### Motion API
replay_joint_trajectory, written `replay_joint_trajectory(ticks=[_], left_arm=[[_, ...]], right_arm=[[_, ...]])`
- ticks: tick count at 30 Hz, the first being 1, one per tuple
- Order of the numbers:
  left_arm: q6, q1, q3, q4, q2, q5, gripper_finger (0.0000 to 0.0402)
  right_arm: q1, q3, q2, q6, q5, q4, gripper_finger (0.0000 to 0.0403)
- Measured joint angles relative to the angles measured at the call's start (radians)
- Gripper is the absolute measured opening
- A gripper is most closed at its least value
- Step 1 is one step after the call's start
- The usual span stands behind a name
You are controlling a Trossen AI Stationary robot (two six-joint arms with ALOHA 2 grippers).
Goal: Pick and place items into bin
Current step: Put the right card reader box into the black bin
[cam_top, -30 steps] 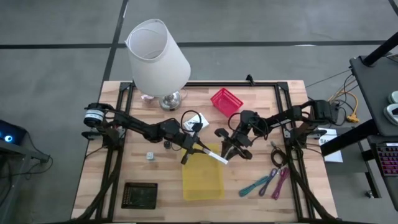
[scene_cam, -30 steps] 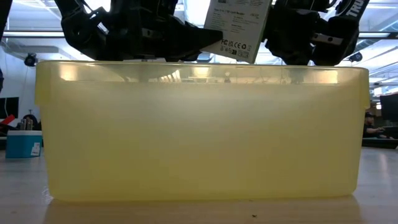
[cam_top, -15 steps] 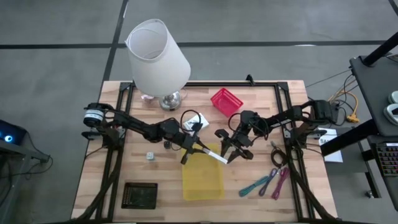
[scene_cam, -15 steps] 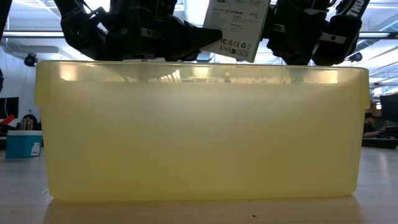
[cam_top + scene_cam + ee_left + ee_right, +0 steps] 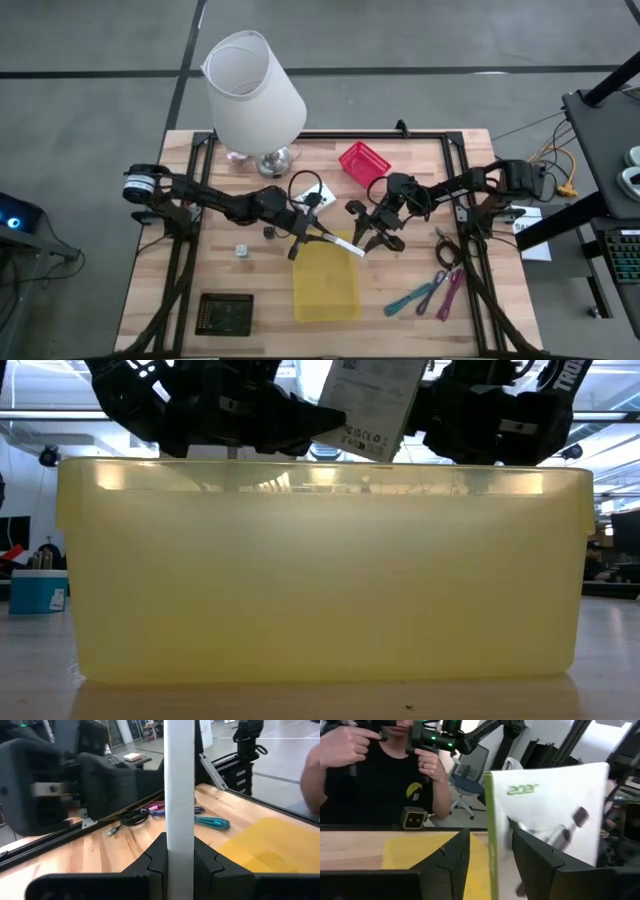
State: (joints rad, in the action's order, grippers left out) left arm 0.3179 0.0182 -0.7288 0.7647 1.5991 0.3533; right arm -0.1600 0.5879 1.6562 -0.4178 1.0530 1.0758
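Observation:
A flat white box (image 5: 345,247) with a green end and black print is held above the far rim of the yellow bin (image 5: 325,285); the low view shows the box (image 5: 375,405) tilted over the bin (image 5: 320,570). My left gripper (image 5: 322,240) is shut on it. My right gripper (image 5: 368,238) is open, and its fingers (image 5: 445,860) stand on either side of the box's green end (image 5: 489,820) with a gap on each side. Teal and pink strips (image 5: 430,295) and a black coiled cable (image 5: 446,250) lie on the table to the right. My left gripper pinches the white box between its two fingers (image 5: 155,860), on the narrow edge (image 5: 179,835) at the box's left end. It comes from the table's left, slanting down. The box is lifted clear and reaches past the fingertips toward the right gripper.
A big white lamp (image 5: 253,88) stands at the far left and a red basket (image 5: 363,162) at the far middle. A small white cube (image 5: 241,251), a dark cube (image 5: 268,233) and a black square pad (image 5: 225,313) lie left of the bin. A person's hands (image 5: 427,760) show beyond the table.
My left gripper has barely moved with the white box, which still sits tilted over the bin. My right gripper has opened wider and shifted slightly toward the table's far side.

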Motion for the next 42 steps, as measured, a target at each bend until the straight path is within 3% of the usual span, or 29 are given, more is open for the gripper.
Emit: replay_joint_trajectory(ticks=[20, 31, 42], left_arm=[[-0.156, 0.016, 0.0, -0.331, -0.196, 0.009, 0.0028], [-0.215, 0.017, 0.001, -0.64, -0.363, -0.02, 0.0028], [-0.427, 0.051, -0.019, -0.891, -0.459, -0.057, 0.0028]], right_arm=[[-0.012, -0.001, -0.004, 0.0, -0.065, -0.006, 0.0128], [-0.017, -0.001, -0.052, -0.012, -0.081, -0.004, 0.0124], [-0.018, -0.001, -0.061, -0.116, -0.097, -0.021, 0.0129]])
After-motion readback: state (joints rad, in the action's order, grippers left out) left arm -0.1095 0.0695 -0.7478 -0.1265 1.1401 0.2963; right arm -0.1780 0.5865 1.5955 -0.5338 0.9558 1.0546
